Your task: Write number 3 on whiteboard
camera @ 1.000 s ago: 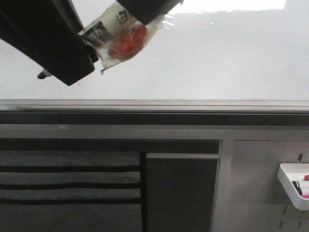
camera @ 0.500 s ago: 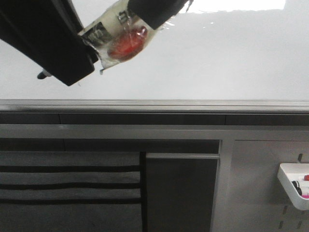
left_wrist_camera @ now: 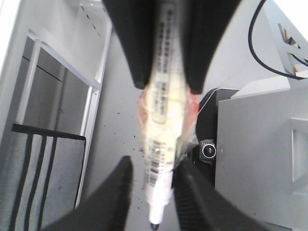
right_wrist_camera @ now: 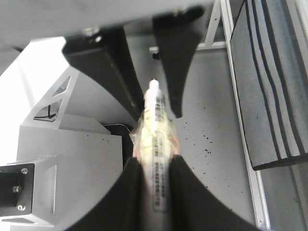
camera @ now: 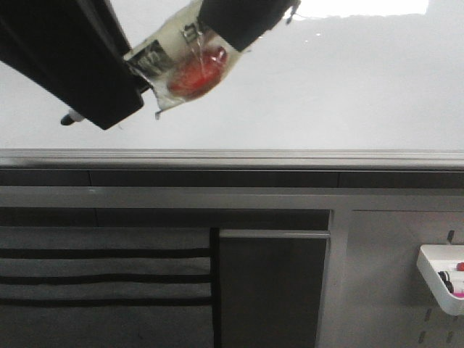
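The whiteboard [camera: 348, 87] fills the upper front view, glossy white above its silver rail [camera: 290, 156]. No number 3 shows on it. A white marker [camera: 177, 61] wrapped in clear tape with a red patch spans both grippers. My right gripper [camera: 217, 36] is shut on its back end, as the right wrist view [right_wrist_camera: 155, 163] shows. My left gripper [camera: 123, 90] is open around the marker's front part [left_wrist_camera: 161, 159], with a gap at one finger. The dark tip [camera: 69, 117] pokes out past the left gripper, close to the board.
A small white tray [camera: 442, 279] with markers hangs at the lower right. Below the rail stand a grey cabinet frame [camera: 341, 275] and a striped dark panel [camera: 101, 283]. A speckled grey floor [left_wrist_camera: 115, 120] lies below.
My right gripper has moved a little down and to the right with the marker. The marker tip has shifted slightly right. The left arm has barely moved.
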Robot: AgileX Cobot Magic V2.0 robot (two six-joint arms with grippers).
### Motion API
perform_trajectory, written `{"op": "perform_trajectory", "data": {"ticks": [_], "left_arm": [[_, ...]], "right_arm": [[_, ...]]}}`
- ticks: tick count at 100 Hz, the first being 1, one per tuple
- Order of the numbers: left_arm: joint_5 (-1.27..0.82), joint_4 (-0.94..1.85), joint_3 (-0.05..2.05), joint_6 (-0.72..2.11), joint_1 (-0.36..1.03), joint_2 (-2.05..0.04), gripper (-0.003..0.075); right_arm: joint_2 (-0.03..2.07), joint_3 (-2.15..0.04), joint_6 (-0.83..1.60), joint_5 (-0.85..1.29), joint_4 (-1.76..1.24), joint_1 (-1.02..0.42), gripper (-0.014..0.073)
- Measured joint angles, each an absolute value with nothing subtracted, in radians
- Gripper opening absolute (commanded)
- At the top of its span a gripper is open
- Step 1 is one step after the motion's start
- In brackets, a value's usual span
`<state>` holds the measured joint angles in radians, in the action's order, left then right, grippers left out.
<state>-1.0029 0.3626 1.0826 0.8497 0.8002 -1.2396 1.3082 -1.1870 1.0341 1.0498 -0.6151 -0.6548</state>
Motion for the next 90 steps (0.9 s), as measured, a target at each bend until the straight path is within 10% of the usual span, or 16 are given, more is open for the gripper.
{"op": "perform_trajectory", "data": {"ticks": [50,90], "left_arm": [[-0.952,0.339,1.085,0.772,0.693,-1.107,0.0422],[-0.821,0.348,0.835,0.641,0.426,-0.820,0.0422]], "right_arm": [[1.233,-1.205,0.727,1.023,-0.382,-0.627,-0.0008],[0.974,-0.974,0.430,0.877,-0.362,-0.314,-0.0008]]}}
